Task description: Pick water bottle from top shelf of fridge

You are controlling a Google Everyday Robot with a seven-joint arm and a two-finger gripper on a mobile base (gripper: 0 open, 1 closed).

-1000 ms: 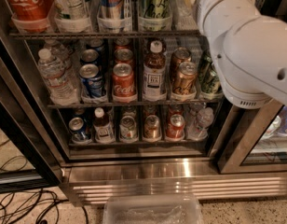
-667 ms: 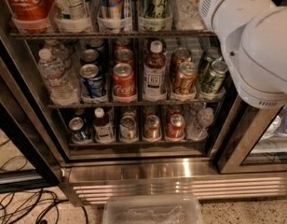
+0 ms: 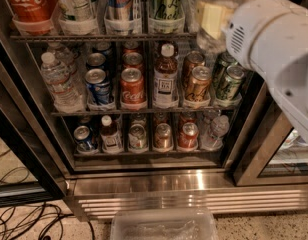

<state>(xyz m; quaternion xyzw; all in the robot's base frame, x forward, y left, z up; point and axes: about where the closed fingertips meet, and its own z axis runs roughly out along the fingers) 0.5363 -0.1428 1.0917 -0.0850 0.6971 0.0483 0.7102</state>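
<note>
The fridge [image 3: 194, 184] stands open in the camera view. The water bottle [image 3: 210, 40], clear and ribbed with a red band near the top edge, is at the right end of the top shelf [image 3: 94, 36]. Its base hangs in front of and below the shelf's front rail. My gripper [image 3: 212, 17] comes in from the right on the big white arm [image 3: 274, 44]. A pale yellow finger [image 3: 207, 15] lies flat against the bottle's side, and the gripper looks shut on it. The bottle's cap is out of view.
The top shelf also holds a Coca-Cola can [image 3: 29, 4] and tall cans in clear tubs. The middle rack has a crinkled clear bottle [image 3: 58, 81], a brown tea bottle [image 3: 165, 79] and cans. The door frame [image 3: 259, 149] stands at the right. On the floor lie a clear tub [image 3: 164, 226] and cables [image 3: 24, 224].
The white arm has moved to the right, uncovering the right-hand cans of the middle rack. The water bottle now shows at the gripper, in front of the shelf rail.
</note>
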